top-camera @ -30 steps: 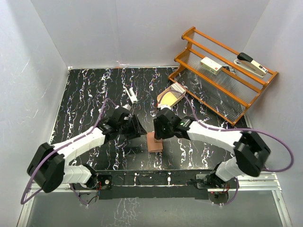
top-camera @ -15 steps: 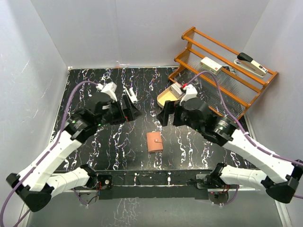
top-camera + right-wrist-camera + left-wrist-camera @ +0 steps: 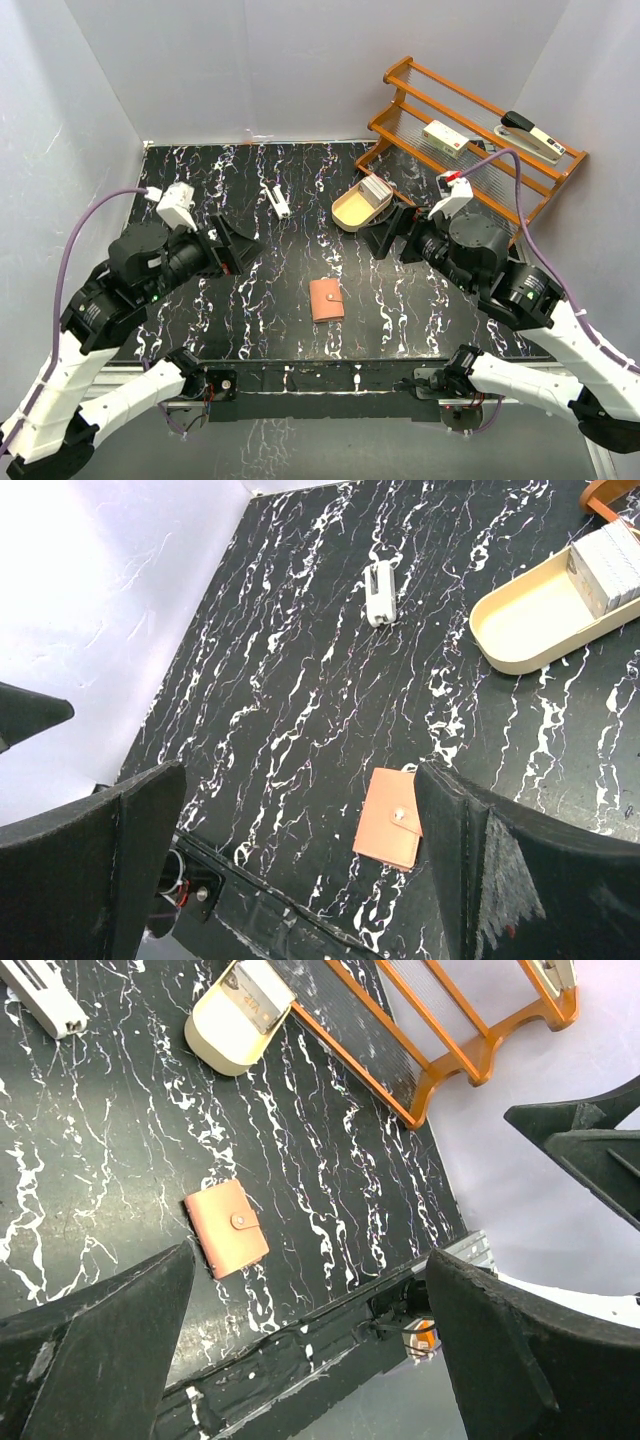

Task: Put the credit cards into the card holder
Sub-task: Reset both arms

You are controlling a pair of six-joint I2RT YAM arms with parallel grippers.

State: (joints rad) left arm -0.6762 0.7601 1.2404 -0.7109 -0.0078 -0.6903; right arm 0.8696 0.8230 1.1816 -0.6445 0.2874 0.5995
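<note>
Only the top view takes in both arms: the left gripper (image 3: 238, 250) and right gripper (image 3: 392, 238) gape wide, holding nothing. The wrist views show the snap tab on the card holder (image 3: 326, 299), closed, salmon-brown, lower centre near the table's (image 3: 200, 330) front edge, bare marble around it. The credit cards (image 3: 375, 187) sit stacked in the oval tray (image 3: 350, 213) above.

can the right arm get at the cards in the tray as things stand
Probably yes. The right gripper is open and hangs beside the tray; the cards sit uncovered at its far end, nothing between. The rack close behind might crowd the approach.
</note>
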